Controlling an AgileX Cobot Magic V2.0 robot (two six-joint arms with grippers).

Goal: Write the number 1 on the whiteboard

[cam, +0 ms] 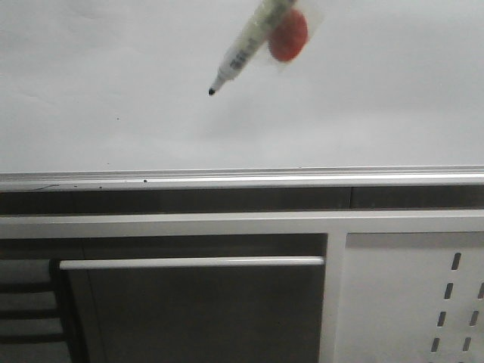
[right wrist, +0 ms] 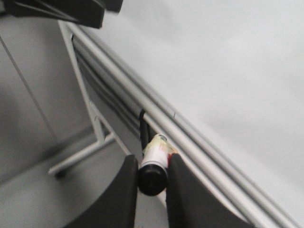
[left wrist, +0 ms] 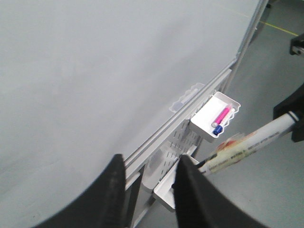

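Observation:
The whiteboard (cam: 113, 76) fills the upper front view as a plain pale glossy surface; it also shows as whiteboard (left wrist: 95, 71) and whiteboard (right wrist: 228, 57). The number 1 is out of view. A marker pen (cam: 246, 45) with a red-orange patch slants down from above, its black tip near the board; contact cannot be told. My right gripper (right wrist: 153, 162) is shut on the marker pen (right wrist: 154, 159), clamping its black rear end. The marker pen (left wrist: 247, 147) passes behind my left gripper (left wrist: 151, 164), which stands open and empty near the board's lower rail.
A silver rail (cam: 242, 180) runs along the board's bottom edge. Below it are a white bar (cam: 189, 263) and a white slotted panel (cam: 423, 302). A white tray (left wrist: 204, 124) holding pink and blue markers hangs off the rail, beside a clear holder (left wrist: 185, 97).

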